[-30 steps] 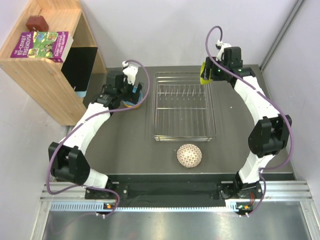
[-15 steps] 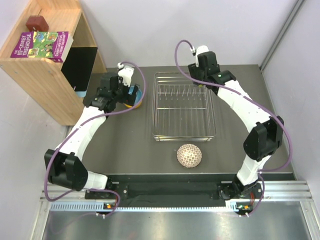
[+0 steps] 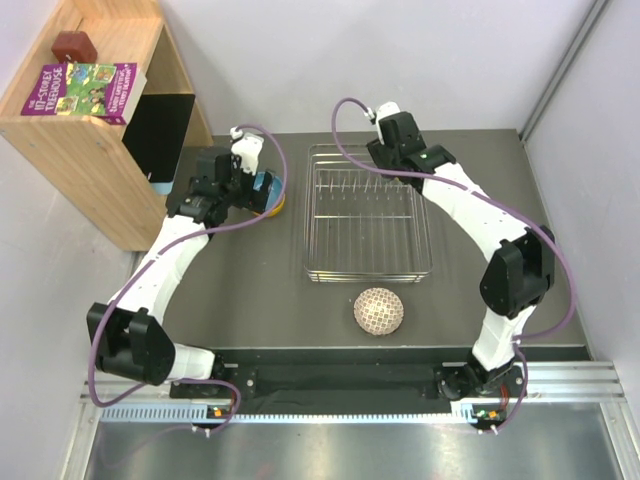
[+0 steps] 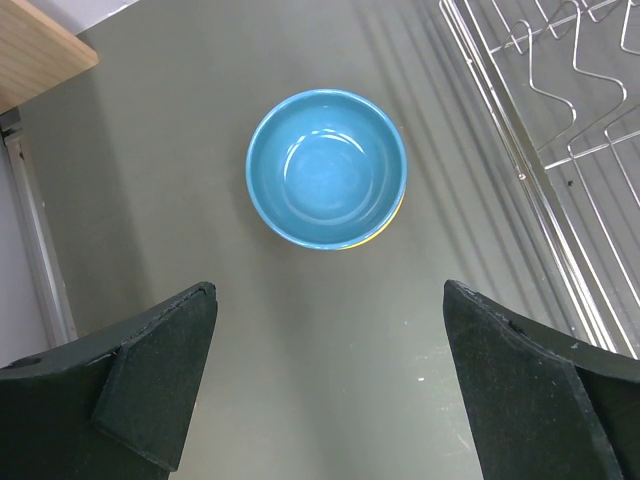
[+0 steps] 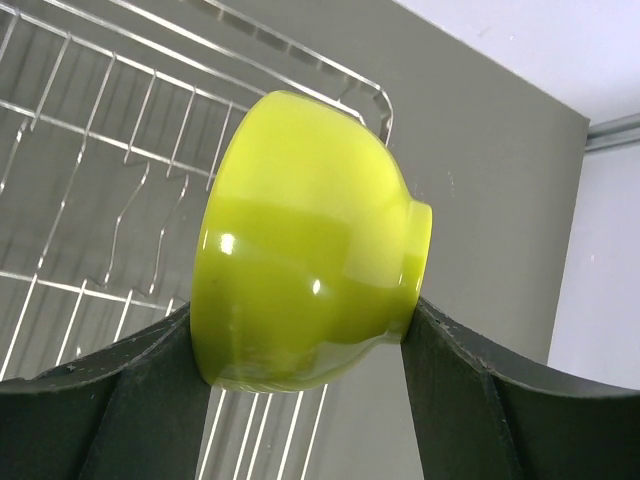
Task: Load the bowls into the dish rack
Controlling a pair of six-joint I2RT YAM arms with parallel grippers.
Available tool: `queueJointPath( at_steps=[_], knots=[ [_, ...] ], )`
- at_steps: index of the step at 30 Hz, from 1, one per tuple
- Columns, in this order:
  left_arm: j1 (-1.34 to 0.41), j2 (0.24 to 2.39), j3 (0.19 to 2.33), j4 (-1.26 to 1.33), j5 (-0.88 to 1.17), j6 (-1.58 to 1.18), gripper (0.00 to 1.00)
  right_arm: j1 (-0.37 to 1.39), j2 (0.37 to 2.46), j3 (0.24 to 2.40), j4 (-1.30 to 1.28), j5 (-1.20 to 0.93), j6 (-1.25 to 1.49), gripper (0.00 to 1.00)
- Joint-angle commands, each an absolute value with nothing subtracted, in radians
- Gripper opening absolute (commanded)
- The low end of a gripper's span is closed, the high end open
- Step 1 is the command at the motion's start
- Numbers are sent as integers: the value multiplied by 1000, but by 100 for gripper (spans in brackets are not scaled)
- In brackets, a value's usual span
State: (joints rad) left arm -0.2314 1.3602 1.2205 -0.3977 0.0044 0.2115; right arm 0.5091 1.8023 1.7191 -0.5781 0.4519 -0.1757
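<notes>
- My right gripper (image 5: pixel 302 315) holds the yellow-green bowl (image 5: pixel 300 240) on its side, above the dish rack (image 3: pixel 368 230).
- My left gripper (image 4: pixel 328 290) hangs wide apart over the blue bowl (image 4: pixel 326 168), beside the rack on the counter (image 4: pixel 150 200).

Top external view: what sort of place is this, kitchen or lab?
Probably a robot lab bench, not a kitchen: a dish rack on a dark table, a metal mounting rail at its near edge, a wooden shelf alongside.
</notes>
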Motion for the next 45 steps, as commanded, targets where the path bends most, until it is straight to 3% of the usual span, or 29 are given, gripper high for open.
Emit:
queueJointPath(
  at_steps=[1, 45],
  knots=[
    [-225, 1318, 1209, -371, 28, 209, 99, 525, 1792, 1715, -543, 449, -178, 0],
    [-213, 1302, 1181, -351, 48, 202, 99, 561, 1870, 1690, -523, 402, -124, 0]
  ],
)
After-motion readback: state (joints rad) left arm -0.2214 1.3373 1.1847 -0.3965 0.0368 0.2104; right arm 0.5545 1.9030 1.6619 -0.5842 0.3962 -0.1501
